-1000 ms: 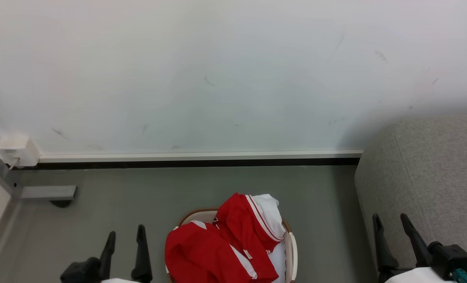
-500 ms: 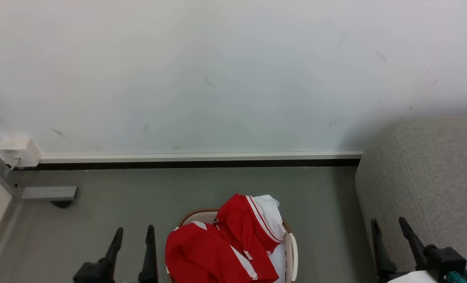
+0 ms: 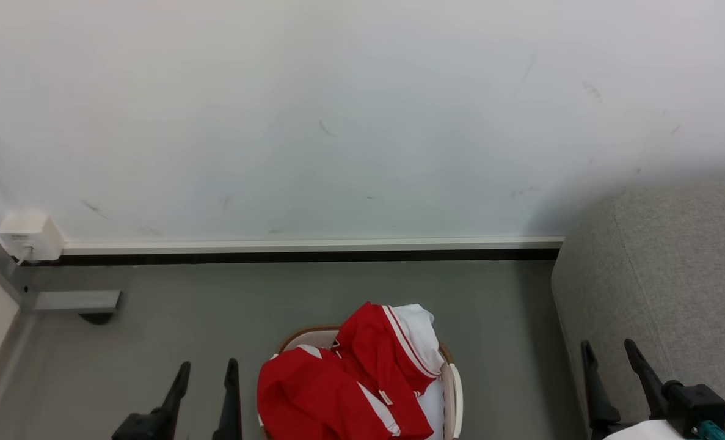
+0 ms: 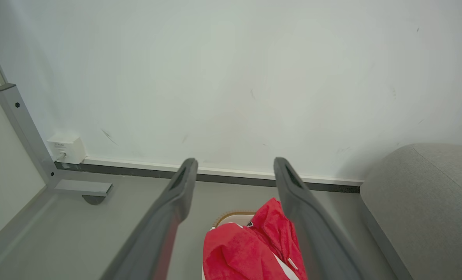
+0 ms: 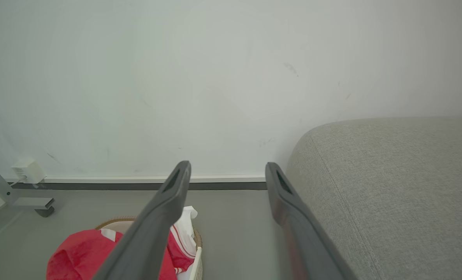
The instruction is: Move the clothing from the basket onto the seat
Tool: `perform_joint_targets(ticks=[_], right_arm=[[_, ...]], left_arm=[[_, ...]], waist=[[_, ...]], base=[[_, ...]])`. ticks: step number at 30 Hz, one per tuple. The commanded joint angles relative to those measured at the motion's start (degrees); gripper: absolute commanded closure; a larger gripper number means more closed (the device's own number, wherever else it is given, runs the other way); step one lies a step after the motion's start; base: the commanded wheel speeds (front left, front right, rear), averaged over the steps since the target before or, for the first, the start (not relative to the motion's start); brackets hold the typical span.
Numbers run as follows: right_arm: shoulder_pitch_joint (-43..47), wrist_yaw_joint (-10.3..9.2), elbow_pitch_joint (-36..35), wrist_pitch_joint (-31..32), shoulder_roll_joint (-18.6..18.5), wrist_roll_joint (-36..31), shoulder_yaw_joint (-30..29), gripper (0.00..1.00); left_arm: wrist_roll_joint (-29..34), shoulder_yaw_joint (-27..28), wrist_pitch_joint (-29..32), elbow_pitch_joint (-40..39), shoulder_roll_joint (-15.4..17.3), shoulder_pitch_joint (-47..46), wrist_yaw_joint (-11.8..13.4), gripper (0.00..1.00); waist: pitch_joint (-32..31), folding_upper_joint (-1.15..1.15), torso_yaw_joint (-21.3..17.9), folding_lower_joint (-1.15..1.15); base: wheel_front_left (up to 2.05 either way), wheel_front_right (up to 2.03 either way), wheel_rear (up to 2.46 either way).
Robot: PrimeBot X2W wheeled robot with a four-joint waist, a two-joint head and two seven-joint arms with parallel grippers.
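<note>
Clothing (image 3: 344,385), red with white trim, lies heaped in the basket (image 3: 454,391) on the floor (image 3: 215,293) at near centre of the head view, with the grey seat (image 3: 673,275) on the right, apart from it. The left gripper (image 3: 208,365) sits near left and the right gripper (image 3: 606,345) near right, their fingers (image 3: 233,391) parted and holding nothing. In the left wrist view, spread fingers frame the red heap. In the right wrist view, open fingers point between basket and seat. Nothing looks moved yet. The first pick seems next: lower a gripper onto the heap and close on a fold.
</note>
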Motion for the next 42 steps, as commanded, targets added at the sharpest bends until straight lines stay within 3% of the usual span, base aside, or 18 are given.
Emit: perform_joint_targets(ticks=[1, 19, 30, 42], right_arm=[[-0.43, -0.12, 0.32, -0.02, -0.43, 0.24, -0.31, 0.0], [-1.2, -0.12, -0.49, -0.02, -0.41, 0.2, 0.06, 0.0], [-6.12, -0.12, -3.76, 0.0, -0.37, -1.52, -0.66, 0.0], [-14.5, -0.12, -8.71, 0.01, -0.37, -2.21, -0.39, 0.0]], left_arm=[[-0.98, 0.38, -0.04, 0.4, 0.4, 0.42, -0.01, 0.0], [-1.11, 0.05, -0.04, 1.21, 0.4, -0.6, -0.17, 0.0], [1.8, -2.38, -0.04, 8.78, 0.43, -10.12, -0.93, 0.0], [5.64, -5.5, 2.29, 30.47, 1.85, -30.88, -0.71, 0.0]], waist=[[0.08, 0.0, -0.09, 0.0], [2.39, 0.0, -0.49, 0.0], [15.39, 0.0, -0.81, 0.0], [32.8, 0.0, -2.25, 0.0]], base=[[0.0, 0.0, 0.0], [0.0, 0.0, 0.0], [0.0, 0.0, 0.0], [0.0, 0.0, 0.0]])
